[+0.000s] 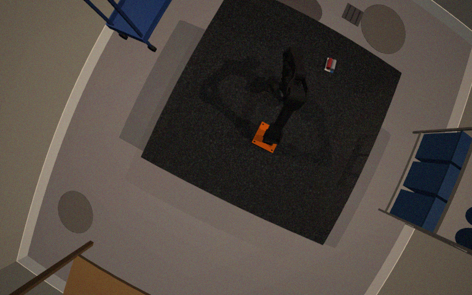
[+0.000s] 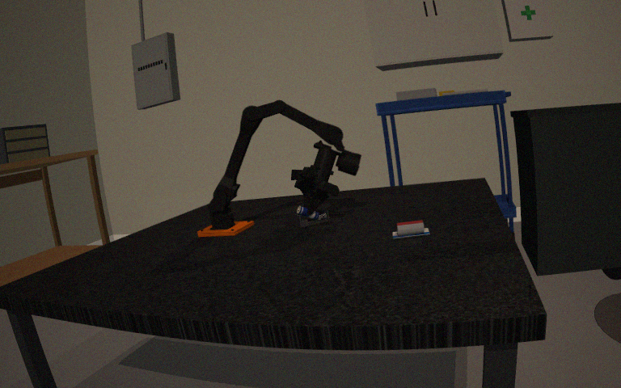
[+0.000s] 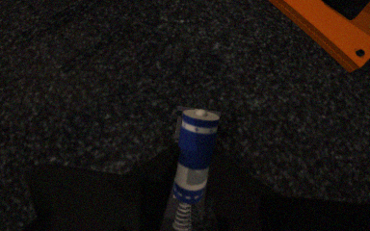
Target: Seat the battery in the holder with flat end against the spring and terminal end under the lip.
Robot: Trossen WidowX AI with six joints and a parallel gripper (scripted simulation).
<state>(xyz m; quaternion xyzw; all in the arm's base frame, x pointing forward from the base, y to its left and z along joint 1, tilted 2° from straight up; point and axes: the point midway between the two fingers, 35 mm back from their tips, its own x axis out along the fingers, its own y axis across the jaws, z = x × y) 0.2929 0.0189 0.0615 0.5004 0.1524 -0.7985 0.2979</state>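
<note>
1. Dark, speckled tabletop (image 1: pixel 243 174) (image 2: pixel 274 274) (image 3: pixel 96 96) carries the work; in the top view, the orange base plate (image 1: pixel 258 140) (image 2: pixel 245 225) (image 3: pixel 313 24) is at seven o'clock from the gripper (image 1: pixel 282 91) (image 2: pixel 312 210) (image 3: pixel 194 150).
2. The gripper is closed on the battery (image 2: pixel 301 210) (image 3: pixel 198 146), probably so that its slant remains under control.
3. In the wrist view, the terminal end points to twelve o'clock and the spring (image 2: pixel 323 215) (image 3: pixel 182 218) is at six, by the flat end. Whether they press together, I cannot tell.
4. The battery is tilted over the holder (image 2: pixel 314 222) (image 3: pixel 178 129), terminal end higher. I think this lets the flat end push the spring first, leaving room for the lip.
5. Next, it should ease toward six o'clock and lower gently; pressing early could jam the terminal on the lip.
</note>
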